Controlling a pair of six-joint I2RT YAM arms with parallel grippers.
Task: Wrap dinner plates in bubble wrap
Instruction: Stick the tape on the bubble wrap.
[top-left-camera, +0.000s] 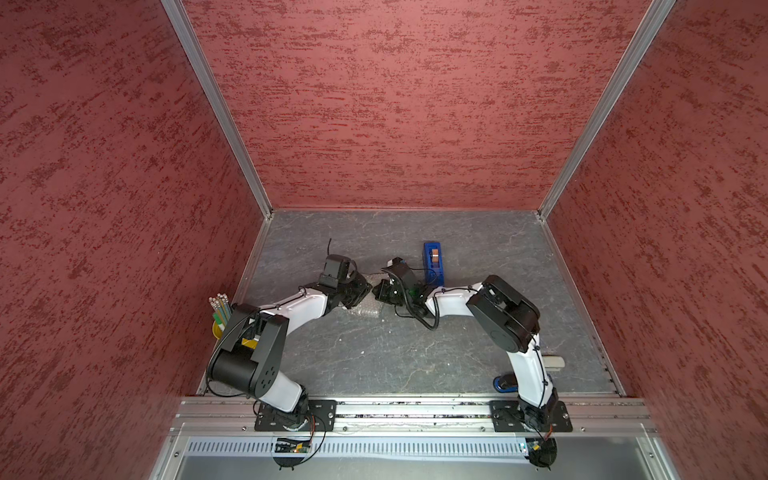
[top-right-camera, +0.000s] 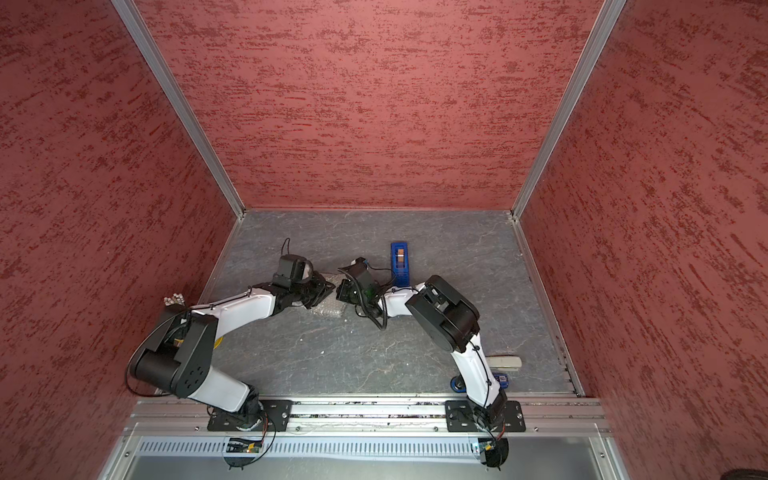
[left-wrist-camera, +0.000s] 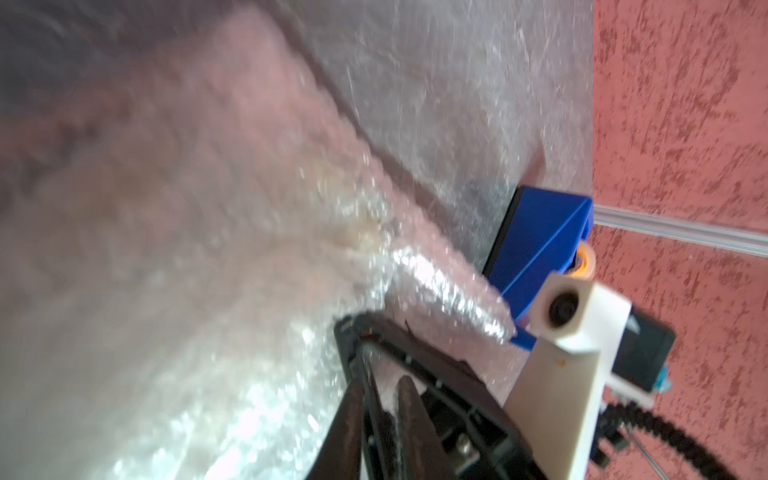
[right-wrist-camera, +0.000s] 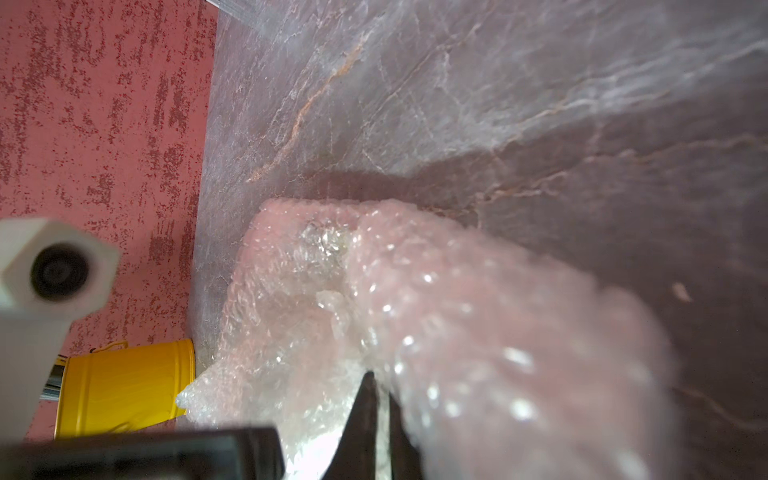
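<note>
The bubble wrap (top-left-camera: 365, 309) lies as a crumpled whitish bundle in the middle of the grey table, seen in both top views (top-right-camera: 330, 309). Both arms meet over its far edge. My left gripper (top-left-camera: 365, 289) is slightly open over the wrap; in the left wrist view its dark fingers (left-wrist-camera: 353, 415) are slightly apart. Close beside it, my right gripper (top-left-camera: 379, 291) is shut on the wrap, with a thin strip of bubble wrap (right-wrist-camera: 457, 316) caught between the tips of the right gripper (right-wrist-camera: 380, 390). The dinner plate is hidden under the wrap.
A blue tape dispenser (top-left-camera: 433, 257) stands just beyond the right wrist. A yellow pencil cup (top-left-camera: 218, 322) sits at the table's left edge, by the left arm's elbow. A pale stapler-like object (top-left-camera: 555, 362) and a blue item (top-left-camera: 505, 383) lie near the right arm's base. Red walls enclose three sides.
</note>
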